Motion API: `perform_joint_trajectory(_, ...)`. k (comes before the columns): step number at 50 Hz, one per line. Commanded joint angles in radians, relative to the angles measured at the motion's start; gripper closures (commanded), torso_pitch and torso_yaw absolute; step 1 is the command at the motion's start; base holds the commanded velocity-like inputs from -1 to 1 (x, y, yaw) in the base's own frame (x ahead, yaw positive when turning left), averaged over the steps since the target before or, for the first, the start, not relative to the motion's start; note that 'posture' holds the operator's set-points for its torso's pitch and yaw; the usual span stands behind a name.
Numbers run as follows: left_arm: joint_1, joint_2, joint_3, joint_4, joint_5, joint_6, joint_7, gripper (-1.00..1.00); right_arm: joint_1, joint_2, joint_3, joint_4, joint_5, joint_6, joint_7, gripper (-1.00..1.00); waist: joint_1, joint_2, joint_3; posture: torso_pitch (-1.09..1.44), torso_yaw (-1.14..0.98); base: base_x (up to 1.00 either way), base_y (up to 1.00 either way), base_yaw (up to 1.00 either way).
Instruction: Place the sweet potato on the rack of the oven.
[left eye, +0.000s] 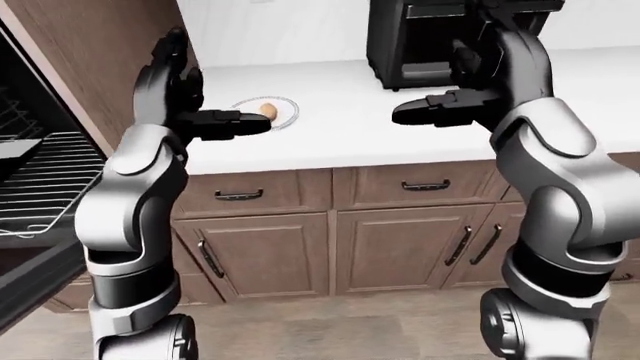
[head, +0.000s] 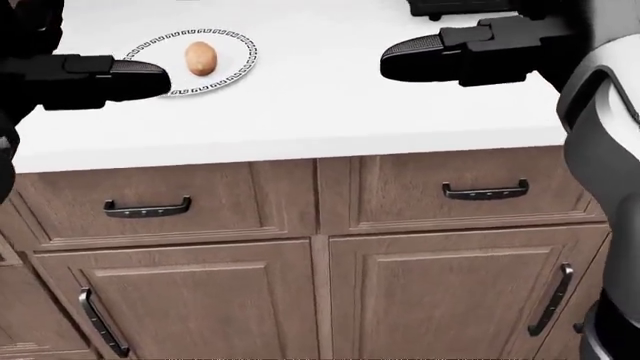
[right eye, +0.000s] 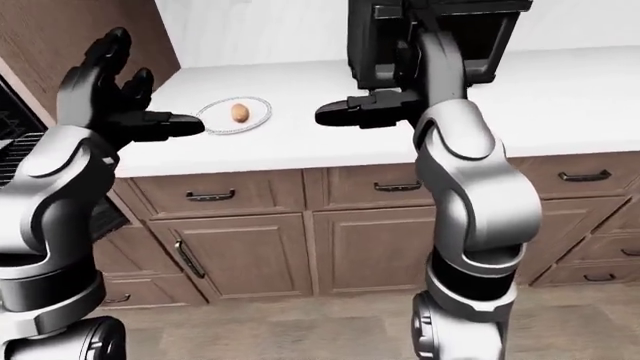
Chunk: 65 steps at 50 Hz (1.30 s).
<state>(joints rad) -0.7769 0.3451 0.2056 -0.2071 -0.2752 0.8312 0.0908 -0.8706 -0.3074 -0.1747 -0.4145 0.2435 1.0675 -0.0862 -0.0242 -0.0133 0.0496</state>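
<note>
White countertop (head: 330, 97) holds a brown sweet potato (head: 201, 58) on a round patterned plate (head: 232, 73). Only the two eye views show the wire oven rack (left eye: 50, 176). Both black hands (right eye: 110, 112) (right eye: 365, 111) are open, holding nothing.

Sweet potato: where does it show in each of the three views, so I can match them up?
Left-eye view: sweet potato left of centre, upper part, just right of the left hand.
Head view: upper left, on the patterned plate.
Right-eye view: upper left of centre, on the same plate.
Shared landmark: the white countertop the plate sits on.
</note>
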Motion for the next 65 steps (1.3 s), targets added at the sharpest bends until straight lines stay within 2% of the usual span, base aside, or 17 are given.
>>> perform_joint_trajectory(1,-0.028,0.016,0.017,-0.018,0.009,-0.034,0.005,-1.00,-0.029,-0.003,0.001,-0.016,0.002,-0.026,0.004,-1.00,0.004,-0.005,-0.013,0.00,0.00,0.22,0.42,0.00)
perform_joint_trajectory(6,-0.027,0.016,0.017,-0.016,0.008,-0.034,0.005,-1.00,-0.027,-0.003,-0.002,-0.014,0.001,-0.030,0.008,-1.00,-0.009,0.059,-0.018,0.00,0.00,0.22,0.45,0.00)
perform_joint_trajectory(8,-0.029,0.016,0.017,-0.021,0.007,-0.029,0.007,-1.00,-0.027,-0.002,-0.001,-0.017,0.001,-0.027,0.008,-1.00,-0.011,0.128,-0.035,0.00,0.00,0.22,0.45,0.00)
perform_joint_trajectory(10,-0.028,0.016,0.017,-0.022,0.007,-0.029,0.007,-1.00,-0.025,-0.002,-0.002,-0.018,0.001,-0.028,0.009,-1.00,-0.010,0.099,-0.013,0.00,0.00,0.22,0.45,0.00)
perform_joint_trajectory(23,-0.029,0.014,0.014,-0.025,0.007,-0.031,0.006,-1.00,-0.020,0.001,-0.003,-0.002,-0.003,-0.045,0.013,-1.00,0.034,-0.005,-0.021,0.00,0.00,0.24,0.41,0.00)
perform_joint_trajectory(30,-0.027,0.010,0.011,-0.031,0.011,-0.027,0.006,-1.00,-0.021,-0.001,0.001,-0.006,-0.003,-0.039,0.013,-1.00,0.018,0.053,-0.024,0.00,0.00,0.16,0.05,0.00)
perform_joint_trajectory(34,-0.029,0.009,0.010,-0.021,0.014,-0.035,0.004,-1.00,-0.016,0.000,0.000,0.010,-0.007,-0.059,0.020,-1.00,0.019,0.011,-0.020,0.00,0.00,0.00,0.00,0.00)
perform_joint_trajectory(35,-0.028,0.009,0.010,-0.019,0.015,-0.037,0.003,-1.00,-0.016,0.001,0.000,0.010,-0.007,-0.060,0.020,-1.00,0.020,0.029,-0.022,0.00,0.00,0.00,0.00,0.00)
perform_joint_trajectory(37,-0.029,0.008,0.010,-0.021,0.015,-0.035,0.004,-1.00,-0.016,0.002,0.001,0.005,-0.007,-0.055,0.020,-1.00,0.022,-0.011,-0.006,0.00,0.00,0.01,0.00,0.00)
perform_joint_trajectory(41,-0.029,0.008,0.012,-0.031,0.013,-0.025,0.005,-1.00,-0.014,0.003,0.003,-0.001,-0.008,-0.052,0.020,-1.00,0.019,-0.017,-0.031,0.00,0.00,0.07,0.00,0.00)
perform_joint_trajectory(45,-0.029,0.009,0.013,-0.033,0.012,-0.023,0.006,-1.00,-0.017,0.005,0.003,-0.005,-0.010,-0.047,0.019,-1.00,0.021,0.030,-0.022,0.00,0.00,0.08,0.00,0.00)
perform_joint_trajectory(48,-0.030,0.010,0.014,-0.039,0.010,-0.018,0.007,-1.00,-0.016,0.006,0.003,-0.006,-0.011,-0.047,0.020,-1.00,0.025,0.132,-0.058,0.00,0.00,0.08,0.00,0.00)
perform_joint_trajectory(49,-0.030,0.010,0.015,-0.039,0.009,-0.018,0.007,-1.00,-0.016,0.006,0.003,-0.007,-0.011,-0.046,0.020,-1.00,0.026,0.077,-0.044,0.00,0.00,0.07,0.00,0.00)
perform_joint_trajectory(50,-0.030,0.011,0.014,-0.036,0.010,-0.020,0.007,-1.00,-0.016,0.005,0.003,-0.004,-0.012,-0.048,0.021,-1.00,0.024,0.094,-0.047,0.00,0.00,0.07,0.00,0.00)
perform_joint_trajectory(53,-0.032,0.008,0.011,-0.031,0.011,-0.025,0.007,-1.00,-0.015,0.004,0.002,0.004,-0.014,-0.055,0.024,-1.00,0.025,0.073,-0.030,0.00,0.00,0.05,0.00,0.00)
perform_joint_trajectory(58,-0.031,0.006,0.010,-0.030,0.012,-0.027,0.007,-1.00,-0.016,0.004,0.001,-0.002,-0.012,-0.050,0.025,-1.00,0.038,-0.015,-0.017,0.00,0.00,0.00,0.00,0.00)
perform_joint_trajectory(65,-0.030,0.005,0.010,-0.027,0.013,-0.030,0.006,-1.00,-0.014,0.004,0.004,-0.001,-0.015,-0.056,0.029,-1.00,0.028,0.033,-0.042,0.00,0.00,0.07,0.00,0.00)
